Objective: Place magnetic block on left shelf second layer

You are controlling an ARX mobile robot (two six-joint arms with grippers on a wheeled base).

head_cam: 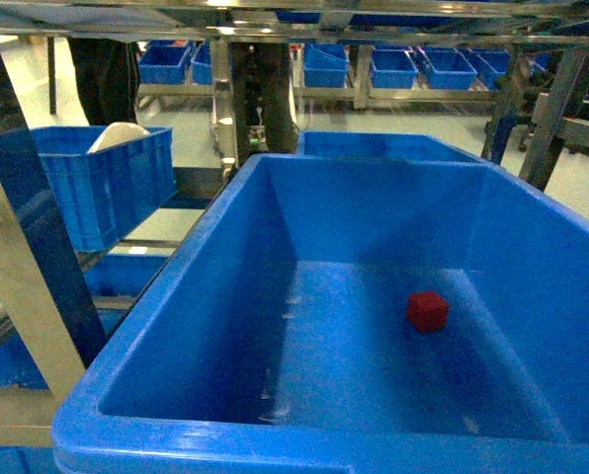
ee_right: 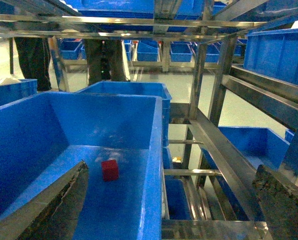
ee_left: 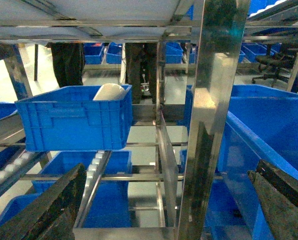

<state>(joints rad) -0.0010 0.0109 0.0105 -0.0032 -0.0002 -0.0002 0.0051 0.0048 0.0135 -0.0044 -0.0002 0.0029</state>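
One red block (head_cam: pixel 427 311) lies on the floor of the big blue bin (head_cam: pixel 225 237), right of the middle in the head view and clear of all four walls. From the right wrist camera the same block (ee_right: pixel 109 170) sits on the bin (ee_right: pixel 156 165) floor just beyond the tip of the left-hand finger (ee_right: pixel 54 205), with a gap between them. The right gripper (ee_right: pixel 174 210) is spread wide, its two dark fingers at opposite edges of the view, and has hold of nothing. The left gripper (ee_left: pixel 164 210) is spread just as wide and also empty; between its fingers (ee_left: pixel 44 210) stands a steel post (ee_left: pixel 209 120) of the rack. Beyond that post on the left, a ribbed blue crate (ee_left: pixel 74 122) rests on a roller shelf with a white object (ee_left: pixel 109 91) inside it. More blue bins (head_cam: pixel 413 67) line the racks in the background.
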